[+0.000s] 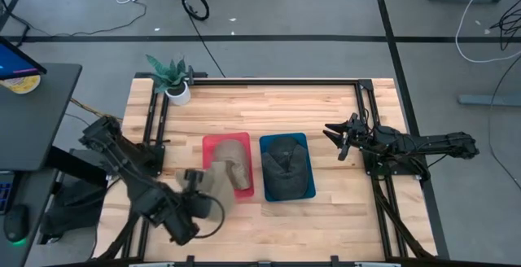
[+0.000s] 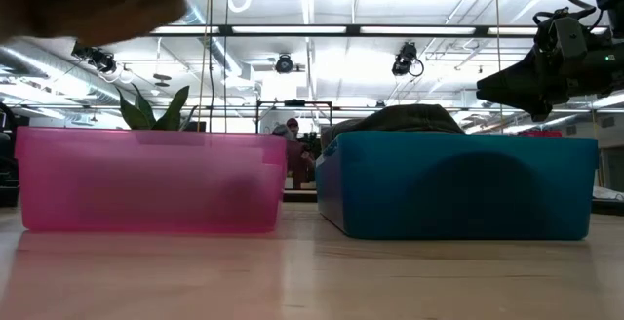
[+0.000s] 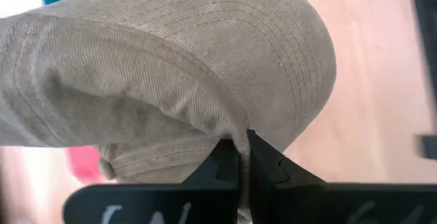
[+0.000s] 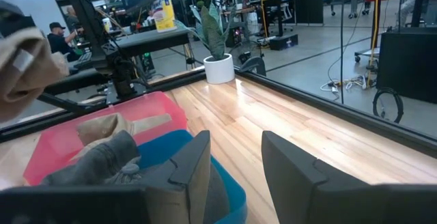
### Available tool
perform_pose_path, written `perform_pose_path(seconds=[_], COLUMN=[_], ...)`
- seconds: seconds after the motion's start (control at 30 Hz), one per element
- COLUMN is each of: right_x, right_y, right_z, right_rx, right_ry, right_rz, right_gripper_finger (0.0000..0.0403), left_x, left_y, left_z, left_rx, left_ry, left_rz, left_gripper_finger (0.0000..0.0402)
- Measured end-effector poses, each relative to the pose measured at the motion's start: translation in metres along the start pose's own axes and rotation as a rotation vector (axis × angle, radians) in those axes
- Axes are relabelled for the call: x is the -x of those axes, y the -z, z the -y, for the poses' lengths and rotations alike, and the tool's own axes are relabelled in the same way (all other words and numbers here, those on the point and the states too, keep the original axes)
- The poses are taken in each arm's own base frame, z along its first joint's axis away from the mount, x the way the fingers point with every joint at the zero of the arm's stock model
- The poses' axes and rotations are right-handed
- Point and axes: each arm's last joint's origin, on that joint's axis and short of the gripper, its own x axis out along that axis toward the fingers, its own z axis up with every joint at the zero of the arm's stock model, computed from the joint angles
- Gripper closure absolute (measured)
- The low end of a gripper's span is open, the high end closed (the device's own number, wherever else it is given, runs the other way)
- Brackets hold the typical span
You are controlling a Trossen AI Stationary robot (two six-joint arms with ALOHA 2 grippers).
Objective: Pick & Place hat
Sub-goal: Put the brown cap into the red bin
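Khaki hat (image 3: 177, 80), pinched in left hand (image 3: 244, 157)

hat (image 1: 286, 163) in right bin (image 1: 307, 187), plant (image 1: 172, 76) behind

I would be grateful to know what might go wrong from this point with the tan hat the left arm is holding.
1. The left claw pinches only a thin fold of the tan hat, so it may slip free.
2. The hat hangs partly outside the pink bin, which already holds another tan hat, so it could land on the table.
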Motion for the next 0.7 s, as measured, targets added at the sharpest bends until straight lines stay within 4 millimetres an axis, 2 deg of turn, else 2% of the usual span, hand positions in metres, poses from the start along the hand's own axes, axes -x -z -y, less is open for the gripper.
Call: perform_pose_path(seconds=[0.27, 0.4, 0.7], right_x=[0.000, 0.000, 0.000], right_y=[0.000, 0.000, 0.000], right_z=[0.000, 0.000, 0.000], right_rx=[0.000, 0.000, 0.000], right_ry=[0.000, 0.000, 0.000], right_rz=[0.000, 0.000, 0.000], right_gripper_finger=[0.0266, 0.0266, 0.0266], left_x=[-0.017, -0.024, -0.044], left_y=[-0.022, -0.031, -0.041], left_z=[-0.033, -0.049, -0.061], left_rx=[-0.138, -0.119, -0.138], left_ry=[-0.155, -0.172, -0.124], left_rz=[0.046, 0.055, -0.005], left_gripper_finger=[0.0397, 0.0397, 0.0397])
